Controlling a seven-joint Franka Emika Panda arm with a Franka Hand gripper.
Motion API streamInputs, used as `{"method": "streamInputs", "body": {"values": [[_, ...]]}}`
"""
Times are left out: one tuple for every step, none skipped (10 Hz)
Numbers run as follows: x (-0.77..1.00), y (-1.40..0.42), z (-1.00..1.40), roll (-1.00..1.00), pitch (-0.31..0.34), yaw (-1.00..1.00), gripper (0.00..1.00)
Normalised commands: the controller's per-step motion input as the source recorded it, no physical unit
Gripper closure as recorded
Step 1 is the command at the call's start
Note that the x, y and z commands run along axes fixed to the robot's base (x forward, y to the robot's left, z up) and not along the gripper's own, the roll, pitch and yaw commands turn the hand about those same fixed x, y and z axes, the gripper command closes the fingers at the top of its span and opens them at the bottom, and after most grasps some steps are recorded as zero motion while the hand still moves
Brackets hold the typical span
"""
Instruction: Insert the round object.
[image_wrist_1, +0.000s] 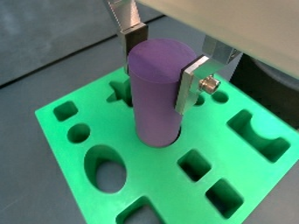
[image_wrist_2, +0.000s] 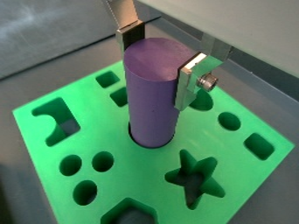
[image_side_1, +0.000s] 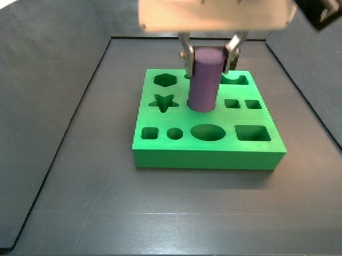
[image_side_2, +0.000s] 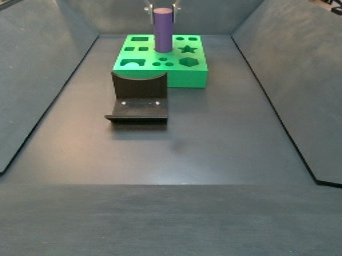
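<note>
Purple cylinder peg (image_wrist_1: 158, 87) is standing in the green board's (image_side_1: 207, 148) round hole; your gripper (image_wrist_1: 162, 59) is clasping it. Judging seating, you're releasing next.

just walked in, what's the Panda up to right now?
The Panda's gripper is above the green board with shaped cutouts, its silver fingers on either side of the top of a tall purple cylinder peg. The peg stands upright with its lower end in a hole near the board's middle, as both wrist views show. In a side view, a dark fixture sits on the floor just in front of the board, untouched.
</note>
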Motion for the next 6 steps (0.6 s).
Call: {"method": "streamInputs", "body": {"values": [[0.01, -0.14, -0.83, -0.1, -0.066, -0.04, 1.0], [0.0, -0.01, -1.0, 0.0, -0.059, 0.0, 1.0], [0.01, -0.06, -1.0, 0.0, -0.054, 0.0, 1.0], [0.0, 0.0, -0.6, -0.25, -0.126, -0.01, 1.0], [0.05, 0.0, -0.33, -0.15, -0.02, 0.0, 1.0], [0.0, 0.0, 0.0, 0.0, 0.0, 0.0, 1.0]]}}
